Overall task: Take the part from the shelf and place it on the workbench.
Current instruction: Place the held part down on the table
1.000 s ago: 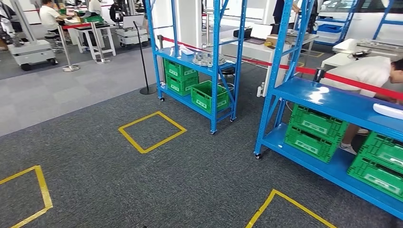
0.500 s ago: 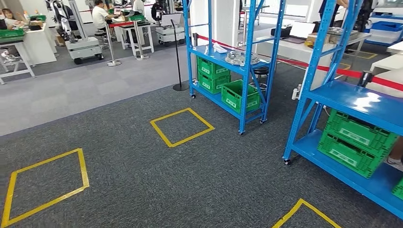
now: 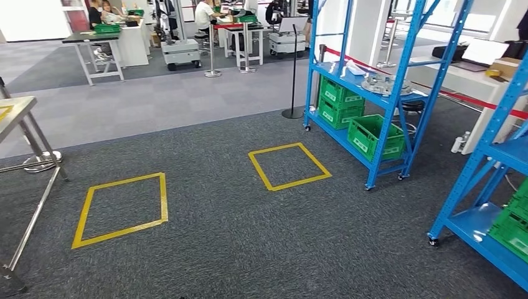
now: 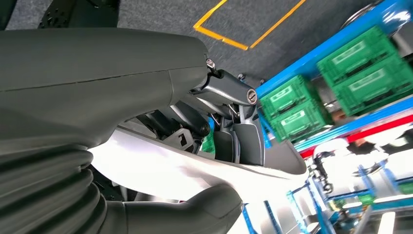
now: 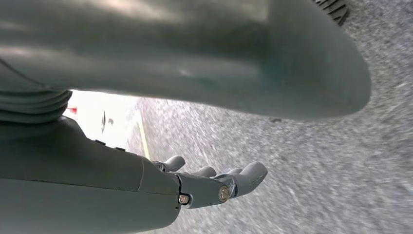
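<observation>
Head view looks down from high over carpet — both wrist views sit close, sharing it.

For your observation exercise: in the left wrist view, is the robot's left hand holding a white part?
Yes: the left hand grips a long white part, with the dark fingers pressed on one side and the thick grey thumb on the other.

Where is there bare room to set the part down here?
The steel table at the far left shows a bare corner. The nearer blue shelf is crowded: metal parts on top, green crates below. The left hand holds the white part.
</observation>
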### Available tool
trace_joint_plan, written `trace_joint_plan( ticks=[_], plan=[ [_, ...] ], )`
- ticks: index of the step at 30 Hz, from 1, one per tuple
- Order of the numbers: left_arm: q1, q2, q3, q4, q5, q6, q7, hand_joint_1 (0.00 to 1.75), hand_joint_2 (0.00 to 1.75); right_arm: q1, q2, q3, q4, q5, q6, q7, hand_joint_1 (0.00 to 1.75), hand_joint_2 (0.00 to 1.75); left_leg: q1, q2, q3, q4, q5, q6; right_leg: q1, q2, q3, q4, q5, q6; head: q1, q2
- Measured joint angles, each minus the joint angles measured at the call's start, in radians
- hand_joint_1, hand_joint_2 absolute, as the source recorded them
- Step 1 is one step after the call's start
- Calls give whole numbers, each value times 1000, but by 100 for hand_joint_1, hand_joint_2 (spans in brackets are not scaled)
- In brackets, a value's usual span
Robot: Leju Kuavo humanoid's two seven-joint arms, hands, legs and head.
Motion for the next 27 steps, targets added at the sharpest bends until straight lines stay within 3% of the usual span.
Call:
trace_joint_plan(
  ticks=[1,3,5,7,9,11,12,13,14,16,17,18,20,21,23,25,26,27],
  plan=[
    [-1,1,0,1,1,-2,4,175,175,0,0,0,0,0,0,-3,0,0,0,-13,-5,7,-2,-7,-3,22,21,-49,16,-1,0,0],
    [-2,5,0,5,4,-11,12,175,175,0,2,1,1,-1,0,-8,0,0,1,-36,-16,12,0,-24,-3,45,31,-78,16,-8,-1,0],
    [0,16,0,14,10,-23,14,175,175,-2,5,0,1,1,-7,-4,0,0,5,-49,-24,7,6,-37,-1,21,34,-82,22,-25,-1,0],
    [2,29,0,23,20,-37,11,175,175,-3,7,0,1,4,-13,3,0,0,3,-8,-44,39,-13,-46,-1,-4,40,-90,27,-41,-8,0],
    [0,38,0,35,35,-50,5,175,175,1,9,1,1,8,-14,2,0,0,0,59,-96,148,-70,-51,4,-34,41,-93,27,-51,-15,0],
    [3,47,0,49,50,-62,-5,175,175,5,9,1,1,15,-12,2,0,0,2,86,-154,267,-115,-55,9,-67,41,-93,25,-55,-17,0],
    [8,51,-1,56,55,-66,-11,175,175,5,9,2,1,19,-11,2,0,0,2,90,-161,284,-113,-54,11,-82,42,-93,23,-56,-17,0],
    [13,55,-1,61,60,-68,-18,175,175,5,9,4,1,22,-9,2,0,0,2,93,-147,261,-93,-53,12,-95,44,-93,22,-56,-18,0],
    [16,60,-1,64,64,-68,-26,175,175,4,9,6,1,25,-7,2,0,0,2,100,-113,202,-62,-49,13,-108,46,-93,20,-55,-18,0],
    [19,66,-1,67,70,-68,-39,175,175,3,10,10,1,30,-4,2,0,0,-6,144,-37,64,-16,-37,16,-131,53,-93,14,-49,-19,0],
    [19,68,-1,67,73,-67,-45,175,175,2,10,12,1,31,-3,2,0,0,-11,160,-15,22,-6,-29,17,-140,55,-93,12,-45,-18,0],
    [20,71,-2,67,76,-66,-50,175,175,1,10,14,1,33,-2,2,0,0,-16,168,-7,5,-6,-23,18,-150,57,-94,10,-40,-18,0],
    [25,76,-4,68,82,-63,-58,175,175,-2,12,17,0,35,-1,2,0,0,-17,145,-9,1,0,-12,18,-166,59,-97,7,-30,-17,0],
    [28,78,-5,68,85,-62,-61,175,175,-3,13,19,0,36,0,2,0,0,-15,133,-7,-5,3,-7,16,-156,59,-91,1,-25,-16,0],
    [30,80,-7,67,87,-61,-66,175,175,-4,14,20,0,37,0,2,0,0,-7,110,-2,-14,9,6,14,-102,34,-31,-37,-18,-13,0],
    [29,77,-9,67,87,-58,-67,175,175,-1,14,22,0,38,2,2,0,0,-6,84,-3,-14,10,11,12,-53,-29,99,-95,-15,-7,0],
    [29,75,-10,66,87,-55,-67,175,175,1,14,22,1,38,2,2,0,0,-6,70,-3,-13,9,12,12,-44,-61,157,-113,-14,-4,0],
    [31,74,-10,66,86,-51,-68,175,175,2,14,22,1,38,3,2,0,0,-6,55,-4,-11,9,12,12,-42,-79,183,-111,-14,-3,0]
  ],
)
